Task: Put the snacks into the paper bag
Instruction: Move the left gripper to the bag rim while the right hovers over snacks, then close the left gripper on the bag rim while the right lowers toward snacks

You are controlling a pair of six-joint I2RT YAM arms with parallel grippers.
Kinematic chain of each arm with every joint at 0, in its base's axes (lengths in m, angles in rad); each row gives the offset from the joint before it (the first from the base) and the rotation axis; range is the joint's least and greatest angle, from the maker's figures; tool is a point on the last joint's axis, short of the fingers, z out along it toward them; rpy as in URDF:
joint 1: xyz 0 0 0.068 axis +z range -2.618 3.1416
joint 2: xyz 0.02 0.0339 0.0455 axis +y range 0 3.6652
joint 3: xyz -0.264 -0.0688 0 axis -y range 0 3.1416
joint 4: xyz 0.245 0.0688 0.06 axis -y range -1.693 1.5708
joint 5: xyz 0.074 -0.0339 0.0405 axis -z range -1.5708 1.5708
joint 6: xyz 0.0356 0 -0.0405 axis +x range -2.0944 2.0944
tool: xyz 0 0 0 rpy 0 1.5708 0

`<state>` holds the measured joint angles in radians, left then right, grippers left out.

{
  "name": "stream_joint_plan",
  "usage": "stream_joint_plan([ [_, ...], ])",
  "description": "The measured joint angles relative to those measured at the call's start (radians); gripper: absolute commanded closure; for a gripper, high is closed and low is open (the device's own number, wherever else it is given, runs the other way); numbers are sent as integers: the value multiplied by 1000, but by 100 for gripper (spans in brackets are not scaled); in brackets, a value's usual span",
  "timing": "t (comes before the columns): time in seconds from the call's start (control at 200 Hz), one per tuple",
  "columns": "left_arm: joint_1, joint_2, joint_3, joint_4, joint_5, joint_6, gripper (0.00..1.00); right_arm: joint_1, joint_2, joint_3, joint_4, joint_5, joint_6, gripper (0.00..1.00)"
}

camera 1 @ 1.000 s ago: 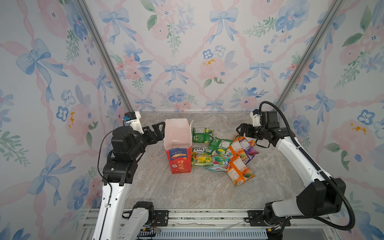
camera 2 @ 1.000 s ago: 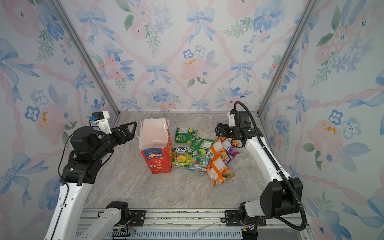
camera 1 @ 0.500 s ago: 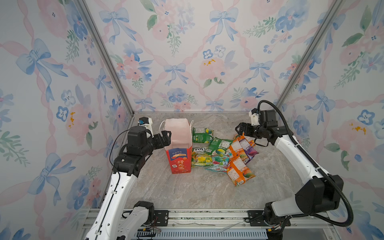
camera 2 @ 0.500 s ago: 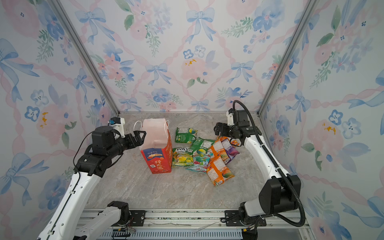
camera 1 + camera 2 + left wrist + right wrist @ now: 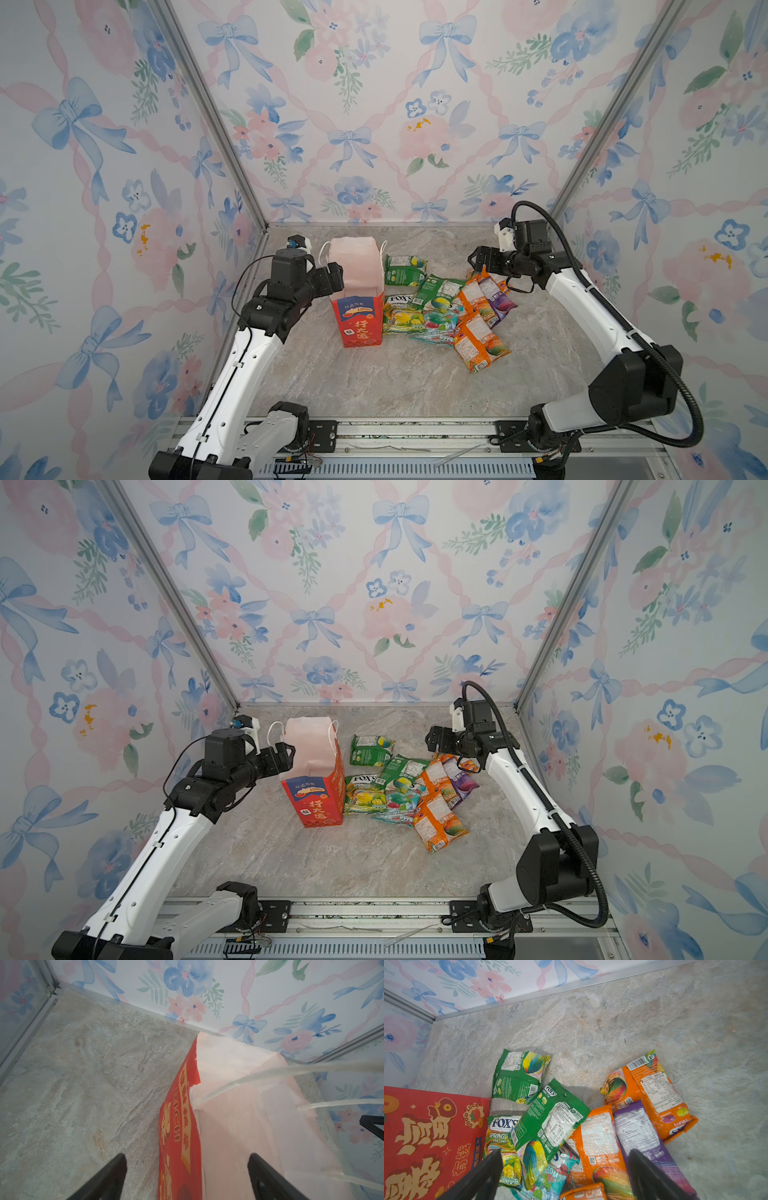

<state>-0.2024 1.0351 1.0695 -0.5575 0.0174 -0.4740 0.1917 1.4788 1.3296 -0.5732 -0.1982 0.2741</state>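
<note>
The red paper bag [image 5: 359, 318] [image 5: 316, 802] stands upright and open, pale inside, with white string handles [image 5: 270, 1075]. My left gripper [image 5: 335, 276] [image 5: 286, 755] is open at the bag's upper left rim. In the left wrist view its jaws [image 5: 187, 1156] straddle the bag's red side wall [image 5: 178, 1126], one finger outside and one over the white inside. The snacks [image 5: 440, 307] [image 5: 401, 791] lie in an overlapping pile right of the bag: green, orange, teal and purple packets [image 5: 550, 1120]. My right gripper [image 5: 478, 259] [image 5: 432, 739] [image 5: 565, 1153] hangs open above the pile's far right, holding nothing.
The marble floor [image 5: 395, 374] is boxed in by floral walls on three sides. One green packet [image 5: 404, 270] lies apart behind the pile. A metal rail [image 5: 415, 432] runs along the front edge. The bag's red side [image 5: 425, 1136] stands just left of the pile.
My left arm has swung right and down until its open jaws reach the bag's left rim. The right gripper has hardly moved.
</note>
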Motion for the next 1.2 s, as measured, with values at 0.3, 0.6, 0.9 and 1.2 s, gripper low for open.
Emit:
stream_joint_plan([
  [0.3, -17, 39, 0, 0, -37, 1, 20, 0, 1, 0, 0, 0, 0, 4],
  [0.6, -30, 56, 0, 0, -40, 2, 40, 0, 1, 0, 0, 0, 0, 3],
  [0.9, -37, 60, 14, 0, -40, 3, 54, 0, 1, 0, 0, -1, 0, 4],
  [1.2, -39, 60, 18, 1, -40, 3, 52, 2, 1, 0, -2, -6, 0, 3],
])
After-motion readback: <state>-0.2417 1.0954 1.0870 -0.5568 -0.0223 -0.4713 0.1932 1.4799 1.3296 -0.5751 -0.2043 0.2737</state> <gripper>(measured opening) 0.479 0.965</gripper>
